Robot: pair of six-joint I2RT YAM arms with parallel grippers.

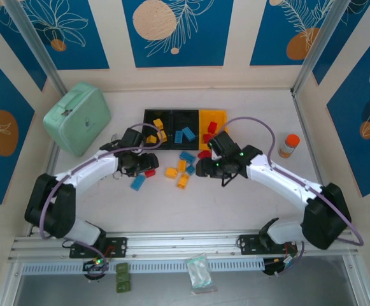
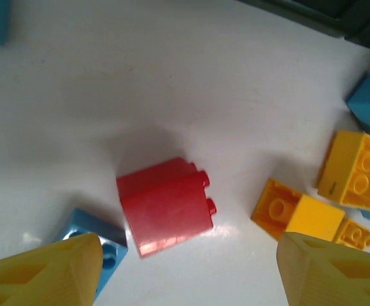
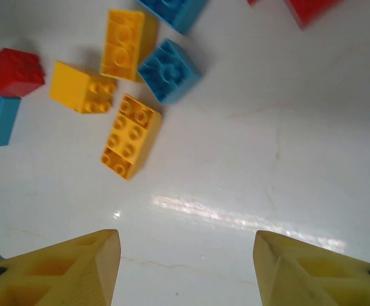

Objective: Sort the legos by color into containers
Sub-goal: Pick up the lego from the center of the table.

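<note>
The containers stand in a row at the back: a black bin (image 1: 156,124) with yellow legos, a black bin (image 1: 186,124) with blue ones, and a yellow bin (image 1: 212,124) with red ones. Loose legos lie in front of them. My left gripper (image 2: 191,268) is open just short of a red brick (image 2: 165,205) lying on its side. A blue brick (image 2: 102,245) sits by its left finger and a yellow brick (image 2: 299,213) by the right one. My right gripper (image 3: 186,268) is open over bare table, with a yellow brick (image 3: 130,136) ahead to the left.
A mint-green case (image 1: 78,118) stands at the back left and an orange-capped bottle (image 1: 289,145) at the right. More yellow, blue and red bricks (image 1: 181,169) lie scattered between the two grippers. A metal rail (image 1: 185,242) runs along the near edge.
</note>
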